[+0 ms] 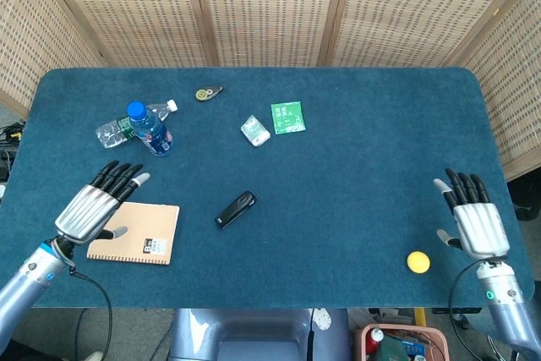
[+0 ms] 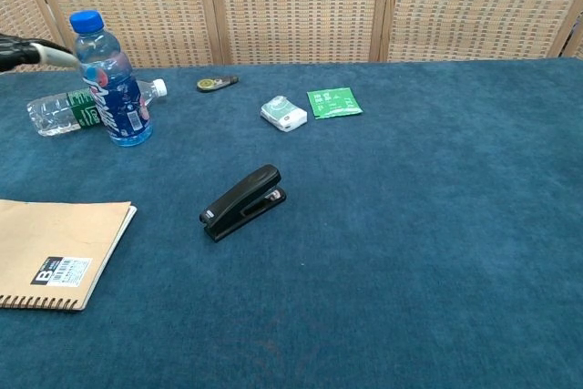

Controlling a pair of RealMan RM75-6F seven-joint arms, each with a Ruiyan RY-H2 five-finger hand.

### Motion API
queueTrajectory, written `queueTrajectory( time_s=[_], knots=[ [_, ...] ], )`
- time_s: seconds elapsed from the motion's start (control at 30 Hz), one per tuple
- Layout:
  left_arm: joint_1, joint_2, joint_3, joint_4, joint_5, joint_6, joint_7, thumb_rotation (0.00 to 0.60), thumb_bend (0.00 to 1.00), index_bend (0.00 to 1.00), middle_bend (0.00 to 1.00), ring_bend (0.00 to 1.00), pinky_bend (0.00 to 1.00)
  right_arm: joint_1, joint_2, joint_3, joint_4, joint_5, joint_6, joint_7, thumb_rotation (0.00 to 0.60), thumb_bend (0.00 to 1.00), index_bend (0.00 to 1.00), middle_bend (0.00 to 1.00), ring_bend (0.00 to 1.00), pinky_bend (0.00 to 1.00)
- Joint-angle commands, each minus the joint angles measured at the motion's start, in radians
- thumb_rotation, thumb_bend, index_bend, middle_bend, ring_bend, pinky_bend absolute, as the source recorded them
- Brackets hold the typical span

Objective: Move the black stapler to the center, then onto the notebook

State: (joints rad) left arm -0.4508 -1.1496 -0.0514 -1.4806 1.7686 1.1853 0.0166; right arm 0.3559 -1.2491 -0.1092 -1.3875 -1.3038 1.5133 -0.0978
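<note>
Blue table [image 1: 363,124]: stapler [image 1: 235,209] apart from left hand [image 1: 95,207].

A black stapler [image 2: 242,202] lies apart from the notebook [image 2: 55,252], well away from an upright bottle [image 2: 108,80].

From my station I can read just one mark: a bold "B" on the black-and-white sticker on the notebook [image 2: 56,251] cover; bottle and packet print stays illegible.

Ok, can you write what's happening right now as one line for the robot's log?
stapler: on table mid-left, untouched | notebook: left of it, bare | left hand: open by notebook | right hand: open, far right
</note>
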Motion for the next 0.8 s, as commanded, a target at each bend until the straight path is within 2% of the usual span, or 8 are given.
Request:
queueTrajectory(
  time_s=[0.03,0.1,0.17,0.2,0.37,0.53,0.63,0.8],
  knots=[
    [-0.186,-0.129,0.043,0.325,0.278,0.07,-0.123,0.6,0.09,0.0,0.0,0.0,0.0,-0.028,0.013,0.024,-0.003,0.002,0.016,0.01,0.6,0.0,0.07,0.0,0.0,0.02],
    [-0.243,-0.187,0.054,0.45,0.352,0.121,-0.143,0.6,0.1,0.0,0.0,0.0,0.0,-0.04,0.019,0.039,-0.008,-0.001,0.027,0.012,0.6,0.0,0.07,0.0,0.0,0.02],
    [-0.352,-0.289,0.076,0.653,0.486,0.209,-0.147,0.6,0.11,0.0,0.0,0.0,0.0,-0.051,0.027,0.057,-0.013,0.005,0.026,0.018,0.6,0.0,0.07,0.0,0.0,0.02],
    [-0.392,-0.336,0.089,0.745,0.521,0.238,-0.168,0.6,0.11,0.0,0.0,0.0,0.0,-0.054,0.03,0.063,-0.015,0.007,0.021,0.018,0.6,0.0,0.07,0.0,0.0,0.01],
    [-0.493,-0.496,0.136,1.06,0.578,0.34,-0.205,0.6,0.16,0.0,0.0,0.0,0.0,-0.065,0.038,0.086,-0.024,0.003,0.01,0.012,0.6,0.0,0.07,0.0,0.0,0.01],
    [-0.571,-0.598,0.194,1.23,0.598,0.357,-0.18,0.6,0.23,0.0,0.0,0.0,0.0,-0.079,0.05,0.107,-0.04,0.007,0.002,-0.003,0.6,0.0,0.07,0.0,0.0,0.01],
    [-0.63,-0.659,0.233,1.289,0.601,0.299,-0.188,0.6,0.24,0.0,0.0,0.0,0.0,-0.088,0.057,0.121,-0.052,0.011,-0.002,0.0,0.6,0.0,0.07,0.0,0.0,0.01],
    [-0.675,-0.714,0.287,1.334,0.586,0.252,-0.2,0.6,0.25,0.0,0.0,0.0,0.0,-0.099,0.061,0.136,-0.056,0.008,-0.018,-0.005,0.6,0.0,0.07,0.0,0.0,0.01]
  ],
)
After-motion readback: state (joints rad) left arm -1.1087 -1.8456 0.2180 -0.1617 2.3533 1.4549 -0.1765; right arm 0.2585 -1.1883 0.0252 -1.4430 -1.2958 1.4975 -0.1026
